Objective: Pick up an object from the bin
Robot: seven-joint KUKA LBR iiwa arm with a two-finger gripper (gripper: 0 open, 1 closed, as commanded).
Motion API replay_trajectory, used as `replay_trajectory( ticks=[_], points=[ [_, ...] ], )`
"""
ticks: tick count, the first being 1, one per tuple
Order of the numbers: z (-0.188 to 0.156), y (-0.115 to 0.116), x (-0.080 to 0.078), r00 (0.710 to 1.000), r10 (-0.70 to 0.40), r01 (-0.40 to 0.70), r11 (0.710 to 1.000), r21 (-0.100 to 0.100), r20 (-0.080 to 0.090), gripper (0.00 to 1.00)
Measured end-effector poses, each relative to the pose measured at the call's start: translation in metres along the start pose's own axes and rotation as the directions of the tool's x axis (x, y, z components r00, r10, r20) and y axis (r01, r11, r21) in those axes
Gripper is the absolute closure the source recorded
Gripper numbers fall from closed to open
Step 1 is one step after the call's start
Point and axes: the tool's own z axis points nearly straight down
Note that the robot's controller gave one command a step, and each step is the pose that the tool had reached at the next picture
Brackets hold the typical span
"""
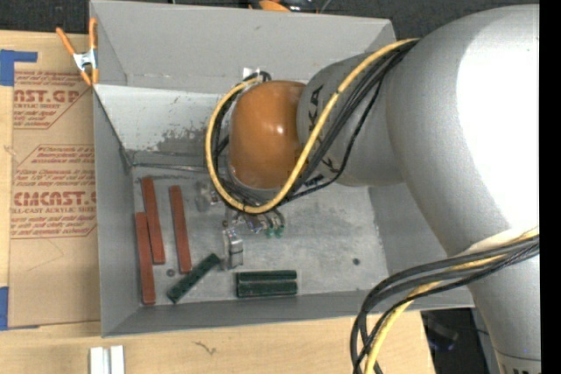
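- The dark green bar point(195, 277) lies slanted on the floor of the bin point(351, 228), near the front wall and left of centre. It is one of the two things closest to the gripper point(234, 248), so I treat it as a likely pick.
- The dark green block point(266, 283) lies flat just to the right of it, apart from it and parallel to the front wall. It is about as near to the gripper as the bar.
- The gripper hangs low over bare floor, just behind the gap between these two green pieces. I cannot tell how far open it is, and I see nothing in its hold.
- Three red-brown strips point(153, 221) lie side by side further left, roughly lengthwise toward the front wall and well clear of the gripper.
- The orange cover point(263, 131) and the yellow cables point(213, 131) on the wrist hide the floor behind the gripper, so I judge position from its tip alone.
- To do this step well, I would choose one green piece and centre over its middle. I would then turn the wrist so the closing direction crosses its narrow width.
- The bar needs that turn because of its slant, and the block sits squarer.
- Both lie close to the front wall, so I would come straight down to avoid nudging either against it.
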Motion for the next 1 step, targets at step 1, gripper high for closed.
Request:
replay_trajectory(
  ticks=[1],
  points=[
    [-0.0003, 0.0640, 0.0398, 0.954, -0.299, 0.299, 0.954, 0.000, -0.001, 0.00]
  ],
)
